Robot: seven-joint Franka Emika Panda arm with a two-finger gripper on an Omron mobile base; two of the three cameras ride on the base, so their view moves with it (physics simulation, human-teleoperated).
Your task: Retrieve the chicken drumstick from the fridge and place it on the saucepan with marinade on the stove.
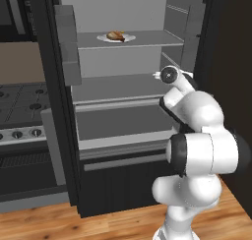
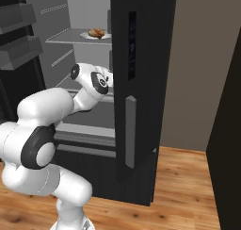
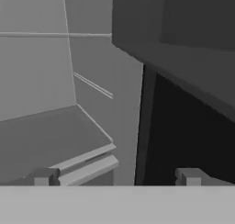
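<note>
Crosswise, chicken drumstick (image 1: 116,35) on plate (image 1: 128,38)

arm (image 1: 197,135): bent, reaching forward | end effector (image 3: 114,176): open (nothing between tips)

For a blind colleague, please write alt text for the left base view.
The open fridge shows the chicken drumstick on a white plate on an upper shelf. The white robot arm rises lower right; the stove is left.
</note>
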